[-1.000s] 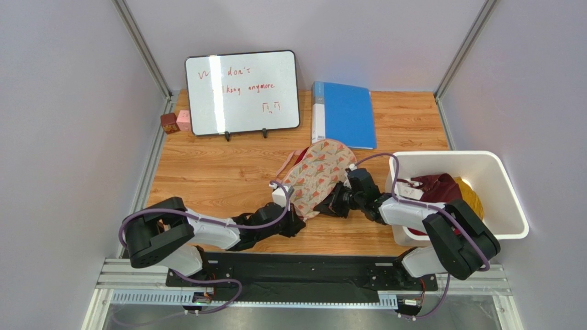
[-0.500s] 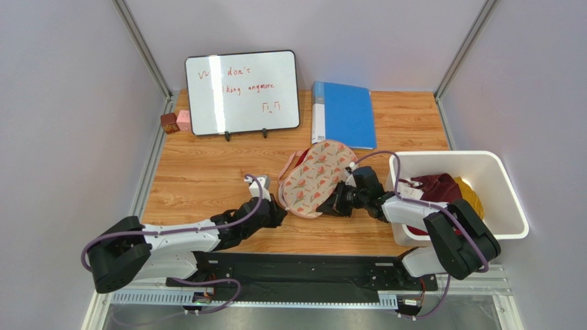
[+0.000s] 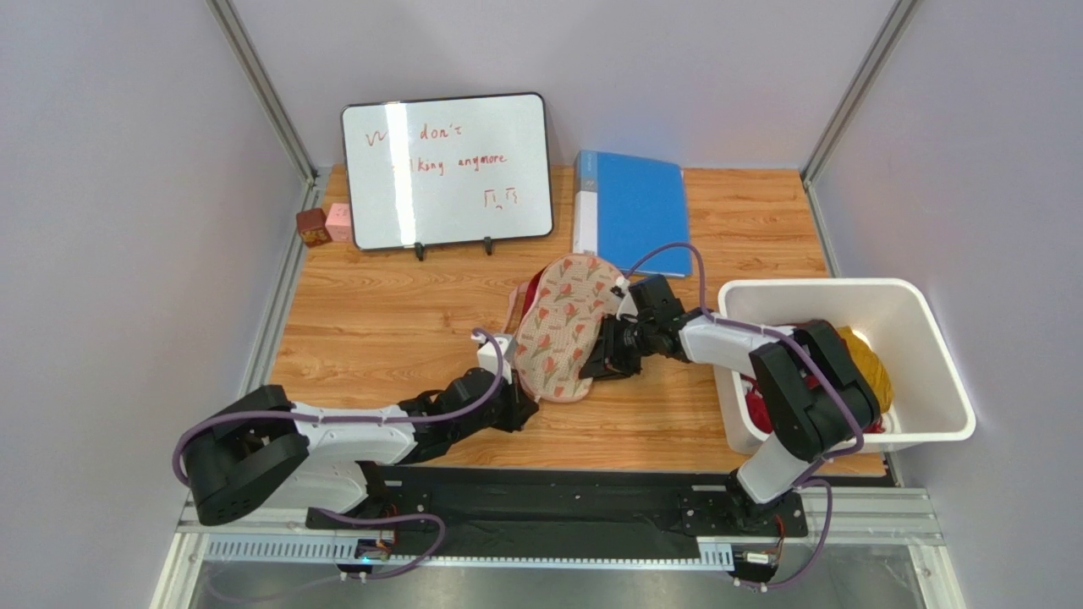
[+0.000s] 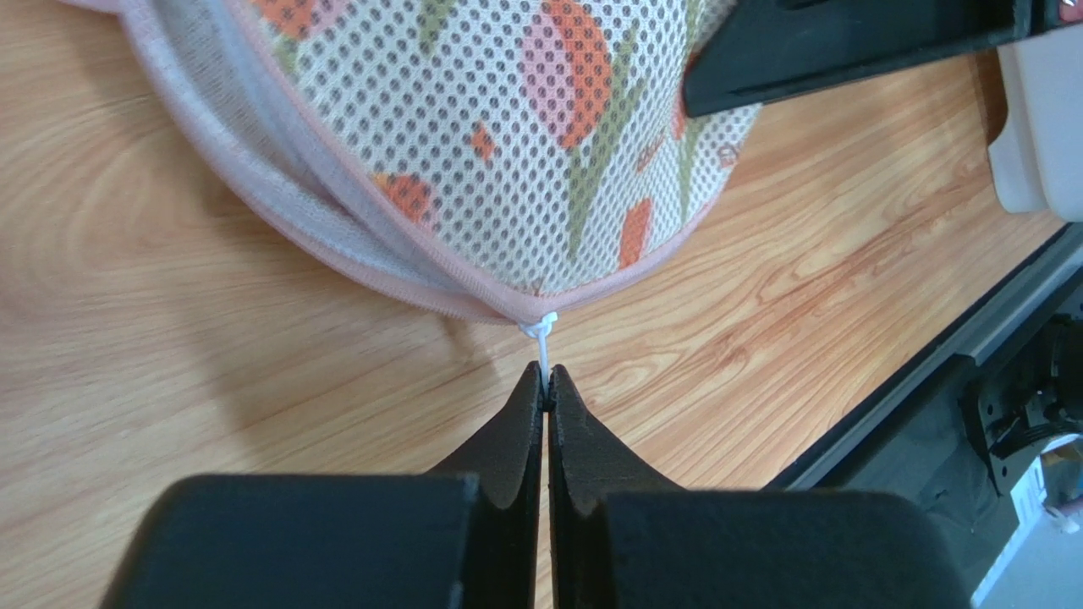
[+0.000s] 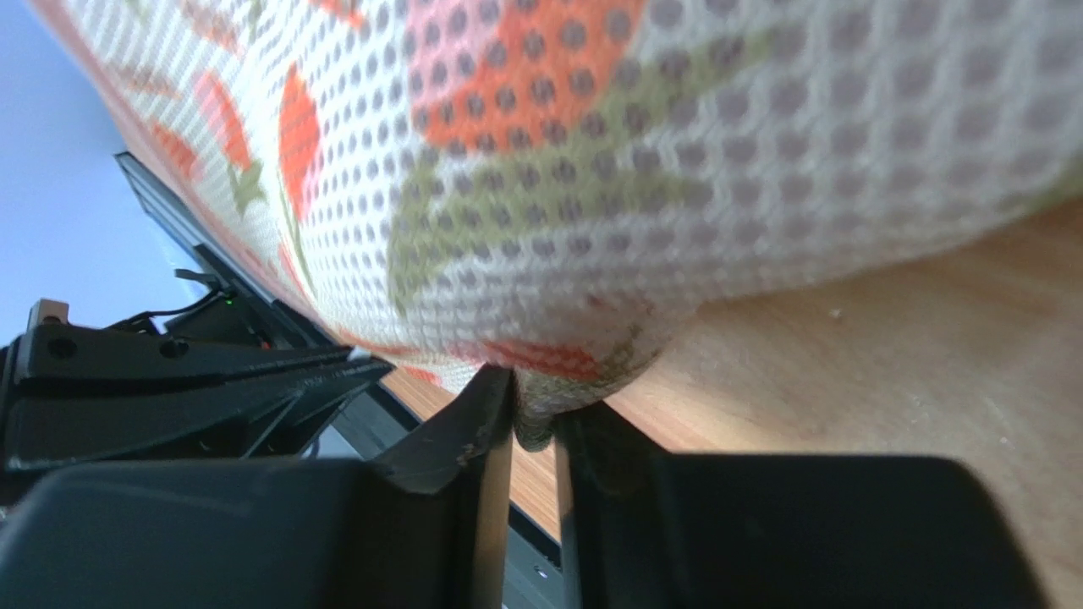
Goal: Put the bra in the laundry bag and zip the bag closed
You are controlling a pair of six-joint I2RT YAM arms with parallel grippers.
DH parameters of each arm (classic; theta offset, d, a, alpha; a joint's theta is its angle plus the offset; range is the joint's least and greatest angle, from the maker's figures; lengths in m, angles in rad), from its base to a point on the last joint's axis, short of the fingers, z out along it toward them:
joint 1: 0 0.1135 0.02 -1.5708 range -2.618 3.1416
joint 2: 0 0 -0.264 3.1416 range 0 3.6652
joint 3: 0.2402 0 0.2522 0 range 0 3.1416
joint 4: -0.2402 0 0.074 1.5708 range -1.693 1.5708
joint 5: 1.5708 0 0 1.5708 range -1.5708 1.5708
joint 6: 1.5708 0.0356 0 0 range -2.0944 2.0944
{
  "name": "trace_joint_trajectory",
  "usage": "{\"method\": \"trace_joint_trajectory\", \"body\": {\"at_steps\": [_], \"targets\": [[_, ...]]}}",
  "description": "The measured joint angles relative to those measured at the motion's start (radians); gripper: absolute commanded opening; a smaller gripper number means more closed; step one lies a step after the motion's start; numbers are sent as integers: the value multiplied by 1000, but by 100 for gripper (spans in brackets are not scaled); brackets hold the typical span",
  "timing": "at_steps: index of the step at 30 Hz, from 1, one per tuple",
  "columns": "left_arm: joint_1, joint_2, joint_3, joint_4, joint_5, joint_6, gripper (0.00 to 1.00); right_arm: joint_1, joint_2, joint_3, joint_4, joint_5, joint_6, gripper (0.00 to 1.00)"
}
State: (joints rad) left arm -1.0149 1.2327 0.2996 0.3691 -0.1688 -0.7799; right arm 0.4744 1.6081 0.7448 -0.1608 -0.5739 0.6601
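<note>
The tulip-printed cream mesh laundry bag (image 3: 566, 327) lay mid-table, soft and light (likely to drag; hold by seam). The left gripper (image 4: 548, 377) clamped its white zipper pull (image 4: 540, 336); the right gripper (image 5: 534, 404) pinched its edge.

Whiteboard (image 3: 446, 169) stands on small black feet at the far left of a wood-grain table (image 3: 381, 330). It carries red handwriting and a vertical glare streak left of centre.
Just left of the board: brown block (image 3: 313, 227) and pink block (image 3: 338, 222), side by side.
Right of the board: blue binder (image 3: 636, 209), lying flat.
Further right and nearer: white plastic bin (image 3: 941, 368).
Behind the board: plain lavender wall (image 3: 559, 51), with a grey metal post (image 3: 261, 89) at the corner.
Light even, shadows soft.
</note>
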Motion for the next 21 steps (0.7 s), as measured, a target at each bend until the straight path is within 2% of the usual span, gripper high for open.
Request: {"method": "trace_joint_trajectory", "body": {"at_steps": [2, 3, 6, 8, 12, 18, 21], "targets": [[-10, 37, -1, 44, 16, -6, 0, 0, 28, 45, -48, 7, -26, 43], [-13, 55, -2, 70, 26, -12, 0, 0, 34, 60, -69, 13, -34, 53], [-20, 110, -3, 145, 57, -31, 0, 0, 22, 74, -121, 42, -47, 70], [-22, 142, -2, 181, 80, -43, 0, -1, -11, 64, -159, 72, -49, 77], [-26, 204, 32, 223, 123, -55, 0, -9, -137, -13, -208, 116, -45, 85], [-26, 258, 76, 296, 174, -79, 0, -62, -337, -153, -291, 138, -4, 84], [-26, 285, 76, 332, 195, -97, 0, -77, -409, -219, -249, 114, 65, 81]]}}
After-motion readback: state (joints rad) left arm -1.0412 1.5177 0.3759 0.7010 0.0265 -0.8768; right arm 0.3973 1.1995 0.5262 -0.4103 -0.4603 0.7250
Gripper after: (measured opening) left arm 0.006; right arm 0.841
